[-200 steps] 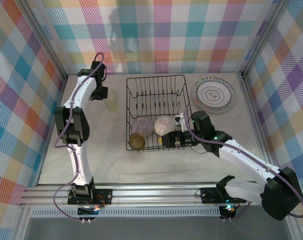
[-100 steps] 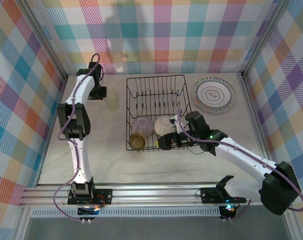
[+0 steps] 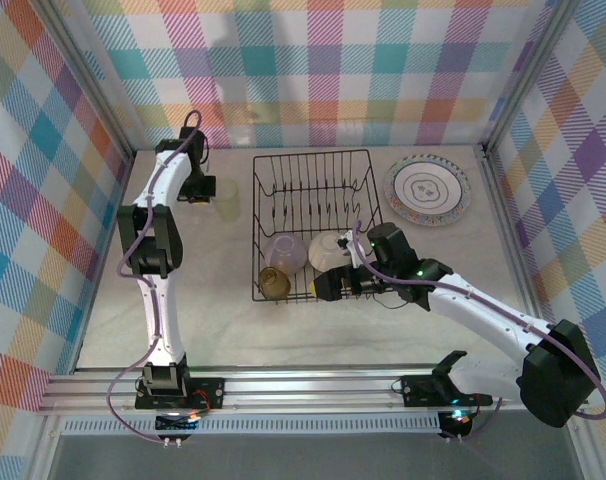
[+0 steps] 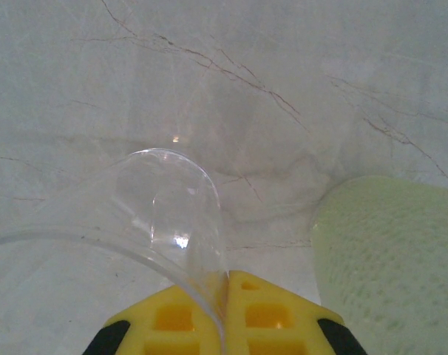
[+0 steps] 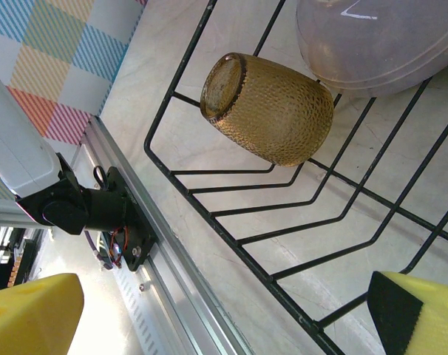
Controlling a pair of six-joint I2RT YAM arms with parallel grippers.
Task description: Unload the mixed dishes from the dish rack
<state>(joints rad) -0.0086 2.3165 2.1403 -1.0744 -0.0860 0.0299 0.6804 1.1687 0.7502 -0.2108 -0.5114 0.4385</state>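
The right gripper (image 3: pixel 325 286) is at the black wire dish rack's (image 3: pixel 311 153) near edge, jaws spread wide, holding nothing. The left gripper (image 4: pixel 225 285) pinches a clear plastic cup's (image 4: pixel 157 214) rim.

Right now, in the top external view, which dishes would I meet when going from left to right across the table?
Pale yellow-green cup → amber cup, in the dish rack → pale lavender bowl → cream bowl, also in the rack → ringed plate.

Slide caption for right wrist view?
Open right gripper above the dish rack corner, amber cup lying tipped on its wires.
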